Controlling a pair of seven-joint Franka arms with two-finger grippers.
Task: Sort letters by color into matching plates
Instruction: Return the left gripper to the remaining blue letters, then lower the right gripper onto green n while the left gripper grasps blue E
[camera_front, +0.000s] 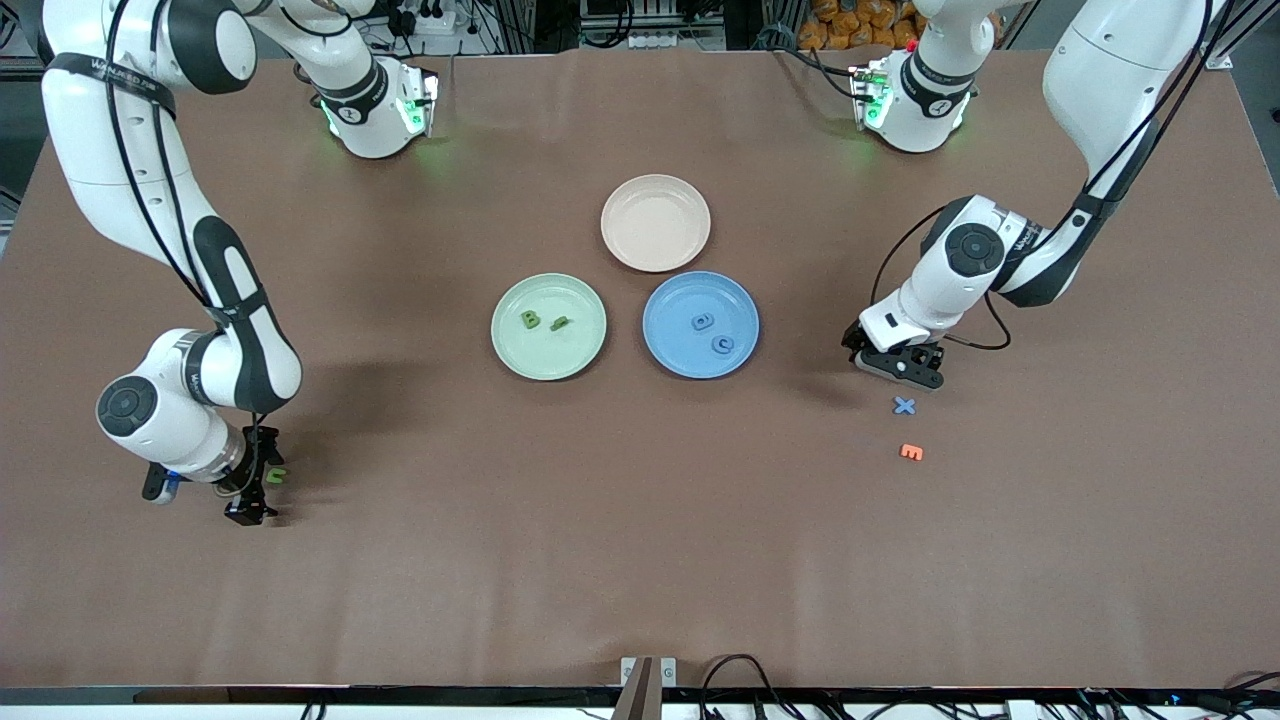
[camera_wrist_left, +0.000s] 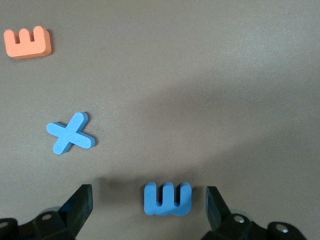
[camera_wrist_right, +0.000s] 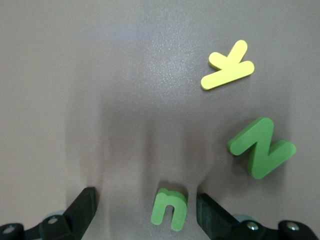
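The bench (camera_front: 640, 560) carries three plates near its middle. The green plate (camera_front: 510, 350) lies toward the right arm's end and holds a green B (camera_front: 530, 320) and a second green letter (camera_front: 561, 322) beside it. The blue plate (camera_front: 670, 350) lies just beside the green one, toward the left arm's end, and holds two blue letters: a blue a (camera_front: 702, 322) and a blue C (camera_front: 723, 344). The beige-pink plate (camera_front: 656, 222) sits farther from the front camera than both.

The left claw (camera_front: 897, 372) is low over the bench toward the left arm's end. Its fingers (camera_wrist_left: 80, 207) stand apart, one on each side of a blue m (camera_wrist_left: 168, 198), which lies flat on the bench between them without contact. A blue X (camera_front: 904, 405) lies on the bench just beside the claw, nearer to the front camera. An orange letter (camera_front: 911, 452) lies nearer still.

The right claw (camera_front: 258, 490) is low over the bench toward the right arm's end. Its fingers (camera_wrist_right: 82, 210) stand apart and straddle a green n (camera_wrist_right: 170, 209); one finger is close to the letter, the other well clear. The letter lies flat on the bench. The right wrist view also shows a green N (camera_wrist_right: 261, 147) and a yellow K (camera_wrist_right: 228, 66) on the bench near the n.
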